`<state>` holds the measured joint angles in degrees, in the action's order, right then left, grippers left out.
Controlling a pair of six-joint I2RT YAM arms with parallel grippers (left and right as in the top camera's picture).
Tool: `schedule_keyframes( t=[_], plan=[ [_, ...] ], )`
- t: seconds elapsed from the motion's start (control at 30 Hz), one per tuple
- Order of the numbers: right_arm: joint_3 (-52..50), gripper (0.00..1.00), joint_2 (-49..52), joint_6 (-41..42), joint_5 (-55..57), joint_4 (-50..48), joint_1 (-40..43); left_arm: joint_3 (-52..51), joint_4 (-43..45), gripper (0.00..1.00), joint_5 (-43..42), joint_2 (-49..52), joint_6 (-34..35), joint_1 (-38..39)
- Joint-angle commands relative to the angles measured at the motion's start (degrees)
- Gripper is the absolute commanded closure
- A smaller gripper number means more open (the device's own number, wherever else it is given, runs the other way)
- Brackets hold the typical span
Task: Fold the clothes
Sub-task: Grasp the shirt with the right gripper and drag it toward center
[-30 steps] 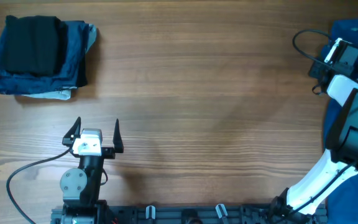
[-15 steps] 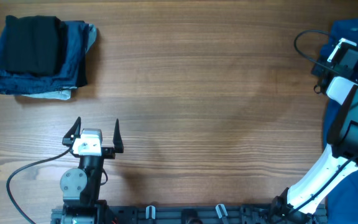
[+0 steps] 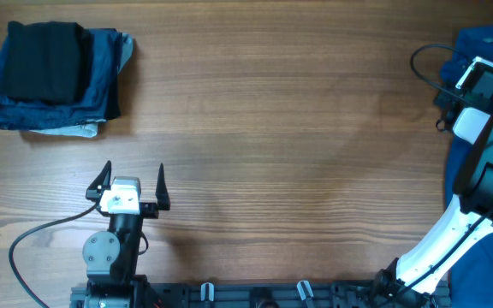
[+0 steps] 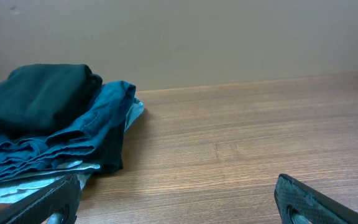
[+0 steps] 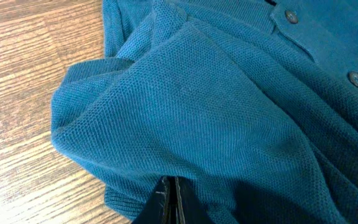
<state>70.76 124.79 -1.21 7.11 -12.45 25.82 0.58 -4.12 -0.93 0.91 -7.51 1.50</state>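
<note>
The right claw [image 5: 169,190] is clenched on a fold of the blue polo shirt [image 5: 216,118], which bunches up on the counter [image 3: 272,128] just ahead of it, with the placket buttons further ahead to its right. The left claw [image 3: 133,174] is released and holds nothing; the folded dark garments [image 3: 54,77] lie well ahead to its left.

Medium-blue polo shirt [image 5: 197,112]; black folded garment [image 3: 45,62] atop dark-blue denim [image 3: 101,77]; brown woodgrain table [image 3: 272,128].

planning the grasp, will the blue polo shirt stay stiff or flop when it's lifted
Probably floppy: the polo shirt lies in soft rumpled folds on the table. Its knit texture looks grippy, so slipping seems unlikely.
</note>
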Motion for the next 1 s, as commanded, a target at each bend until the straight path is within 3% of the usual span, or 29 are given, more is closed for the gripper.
schedule_keyframes(
  t=[0.0, 0.07, 0.33, 0.43, 0.6, 0.7, 0.8, 0.97],
  plan=[
    [0.15, 0.96, 3.13, 0.28, -2.29, 1.75, -0.20, -0.24, -0.24, 0.00, -0.72, -0.15, -1.09, 0.31],
    [0.20, 0.96, 2.93, 0.68, -6.86, 3.34, -2.16, -0.24, -0.24, 0.00, -0.72, -0.15, -1.09, 0.31],
    [0.26, 0.96, -0.09, 24.30, -29.31, 13.29, -22.80, -0.24, -0.24, 0.00, -0.72, -0.15, -1.09, 0.31],
    [0.66, 0.96, -0.59, 24.83, -27.85, 13.68, -31.91, -0.24, -0.22, 0.00, -0.72, -0.15, -1.09, 0.31],
    [2.89, 0.96, -1.79, 36.28, -37.27, 14.45, -42.73, -0.24, -0.22, 0.00, -0.72, -0.15, -1.09, 0.31],
    [3.13, 0.87, -1.97, 32.26, -39.78, 14.86, -49.70, -0.24, -0.22, 0.00, -0.72, -0.15, -1.09, 0.31],
    [6.34, 0.83, -5.03, 26.53, -44.35, 16.96, -51.25, -0.24, -0.24, 0.00, -0.72, -0.15, -1.09, 0.31],
    [7.56, 0.69, -22.56, 20.98, -25.42, 31.56, -44.17, -0.24, -0.24, 0.00, -0.72, -0.15, -1.09, 0.31]
  ],
)
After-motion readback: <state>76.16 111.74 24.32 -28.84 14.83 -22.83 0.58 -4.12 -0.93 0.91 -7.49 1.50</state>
